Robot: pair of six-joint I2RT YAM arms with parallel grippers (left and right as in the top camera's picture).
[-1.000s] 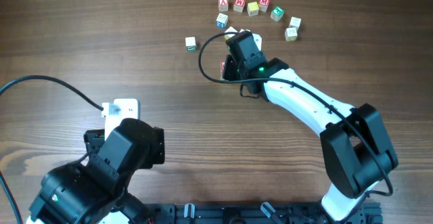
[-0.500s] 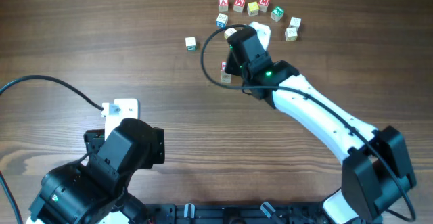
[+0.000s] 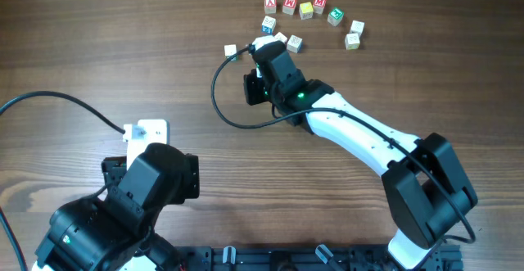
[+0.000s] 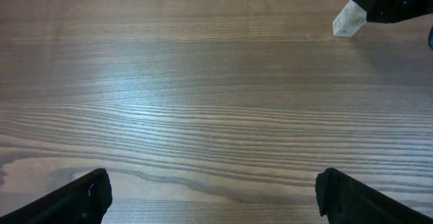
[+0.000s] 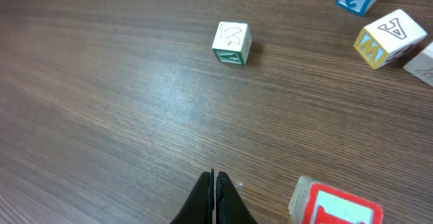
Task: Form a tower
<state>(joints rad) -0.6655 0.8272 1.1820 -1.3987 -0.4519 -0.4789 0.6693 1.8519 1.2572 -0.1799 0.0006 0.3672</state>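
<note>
Tower (image 5: pixel 336 205) at lower frame edge, closed right hand (image 5: pixel 214 178) just beside

Tower (image 5: pixel 335 204) on table (image 5: pixel 101 116) beside right pincer (image 5: pixel 215 195), single cube (image 5: pixel 231 42) well ahead

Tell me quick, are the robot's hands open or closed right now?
Left gripper: open, empty.
Right gripper: shut, holding nothing.

Open table (image 5: pixel 284 122) between tower (image 5: pixel 335 207) and green-marked cube (image 5: pixel 231 43).
</note>
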